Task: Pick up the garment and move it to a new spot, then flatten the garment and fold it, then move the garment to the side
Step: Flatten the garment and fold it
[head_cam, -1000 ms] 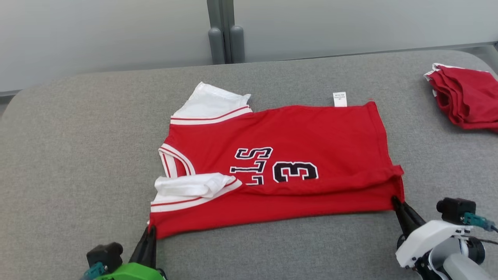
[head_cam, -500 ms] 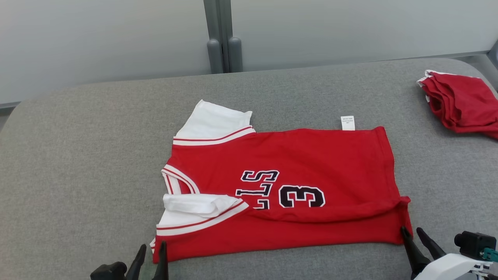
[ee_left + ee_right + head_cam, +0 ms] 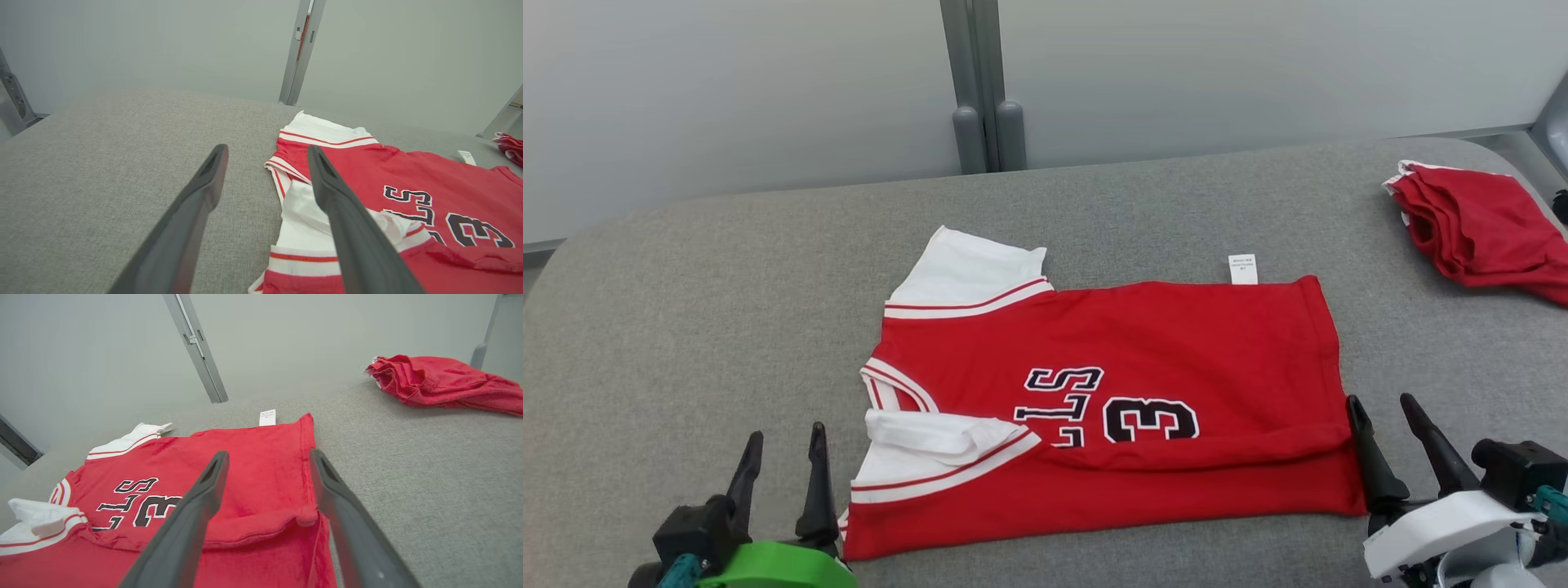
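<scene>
The garment (image 3: 1111,408), a red jersey with white sleeves and a black "3", lies flat on the grey table (image 3: 686,327) with its collar to the left. Its near long edge is folded up over the body. My left gripper (image 3: 785,433) stands open just left of the near left corner, with nothing between its fingers. My right gripper (image 3: 1379,400) is open at the near right corner, its left finger beside the hem. In the left wrist view the garment (image 3: 408,179) lies right of the open gripper (image 3: 266,149). In the right wrist view the open gripper (image 3: 268,454) hovers over the garment's (image 3: 163,457) hem.
A second red garment (image 3: 1478,229) lies bunched at the table's far right and shows in the right wrist view too as a red pile (image 3: 441,379). A grey post (image 3: 980,122) rises behind the table's far edge against a pale wall. Bare table stretches to the left.
Both grippers have gone from shut on the garment's near corners to open and have let the cloth go. The head camera has shifted, so the whole scene sits lower.
</scene>
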You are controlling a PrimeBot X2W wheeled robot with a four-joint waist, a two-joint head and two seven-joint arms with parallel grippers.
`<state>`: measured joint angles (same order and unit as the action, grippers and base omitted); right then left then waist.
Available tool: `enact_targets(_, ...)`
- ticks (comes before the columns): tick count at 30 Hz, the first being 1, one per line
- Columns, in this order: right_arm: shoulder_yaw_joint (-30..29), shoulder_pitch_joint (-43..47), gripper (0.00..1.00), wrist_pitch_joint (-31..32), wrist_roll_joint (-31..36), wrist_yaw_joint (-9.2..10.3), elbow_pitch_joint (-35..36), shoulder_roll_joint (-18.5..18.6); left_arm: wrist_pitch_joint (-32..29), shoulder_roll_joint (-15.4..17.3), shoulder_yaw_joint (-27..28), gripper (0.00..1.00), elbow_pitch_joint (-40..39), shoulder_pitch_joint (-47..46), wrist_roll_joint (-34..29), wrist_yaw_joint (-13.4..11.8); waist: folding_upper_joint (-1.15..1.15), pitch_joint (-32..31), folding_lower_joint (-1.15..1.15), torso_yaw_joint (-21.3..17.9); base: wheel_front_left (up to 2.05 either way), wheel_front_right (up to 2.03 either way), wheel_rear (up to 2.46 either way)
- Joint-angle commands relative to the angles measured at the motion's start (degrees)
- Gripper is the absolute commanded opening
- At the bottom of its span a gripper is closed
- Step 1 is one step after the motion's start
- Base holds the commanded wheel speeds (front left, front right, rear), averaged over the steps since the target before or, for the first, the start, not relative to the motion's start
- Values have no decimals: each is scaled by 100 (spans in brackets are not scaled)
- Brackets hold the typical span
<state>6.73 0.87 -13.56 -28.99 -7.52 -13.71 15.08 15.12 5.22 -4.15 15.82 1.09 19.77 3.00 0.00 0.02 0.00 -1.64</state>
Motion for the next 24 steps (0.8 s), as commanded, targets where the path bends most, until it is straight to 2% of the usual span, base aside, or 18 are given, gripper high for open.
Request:
enact_targets(1,-56,-46,100,-44,169,8,133,-44,-1,71,61,100,-101,-100,-162,-53,0,-16,0,7,0,0,0)
enact_targets(5,-191,4,100,-109,635,8,444,-168,-1,99,178,100,-319,-169,-468,-107,0,-59,0,19,0,0,0)
enact_targets(11,-380,215,100,-151,991,8,797,-370,-1,147,361,100,-502,-139,-657,-64,0,-103,0,13,0,0,0)
enact_targets(24,-533,626,100,-166,1228,8,1204,-618,-1,125,710,100,-631,480,-796,106,0,-145,0,-25,0,0,0)
